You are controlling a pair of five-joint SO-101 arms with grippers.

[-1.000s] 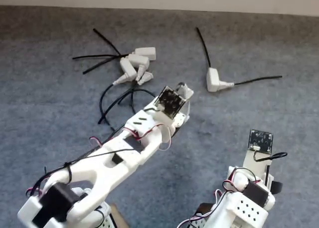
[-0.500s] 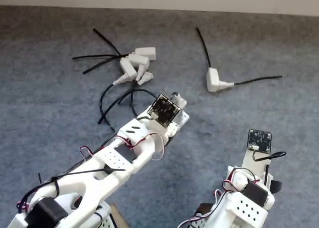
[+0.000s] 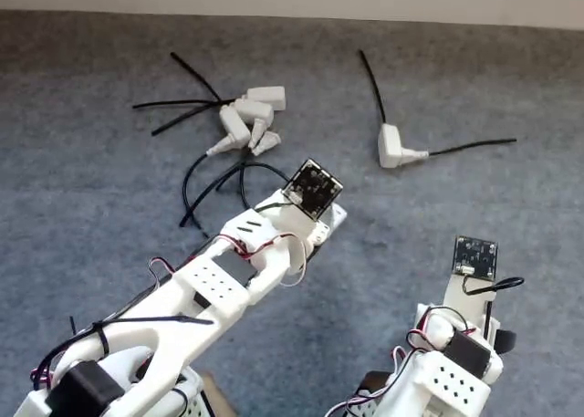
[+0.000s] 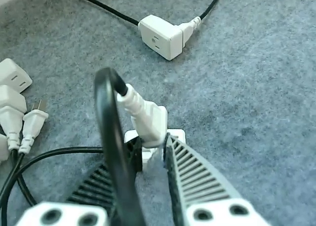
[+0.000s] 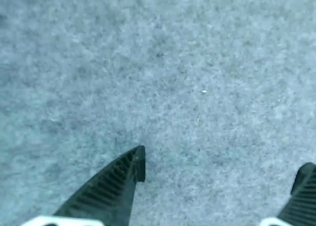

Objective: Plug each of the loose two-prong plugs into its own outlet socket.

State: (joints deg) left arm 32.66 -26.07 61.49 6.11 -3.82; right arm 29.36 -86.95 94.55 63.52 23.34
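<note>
Tips the left gripper (image 4: 152, 144) lower than 1 s ago, pinching the plug (image 4: 150, 118) onto its socket (image 4: 177, 135) at the middle of the carpet (image 4: 256, 87). Suggests 1 pair nearly mated. Leaves the right gripper (image 5: 223, 166) spread near the front edge.

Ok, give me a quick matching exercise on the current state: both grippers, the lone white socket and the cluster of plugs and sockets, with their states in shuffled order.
Things:
1. left gripper
2. right gripper
3. lone white socket
4. cluster of plugs and sockets

States:
A. open above bare carpet
B. bunched together beside a loop of black cord
C. shut on a white plug
D. by itself on the carpet, apart from both arms

Pairs: 1-C, 2-A, 3-D, 4-B.
</note>
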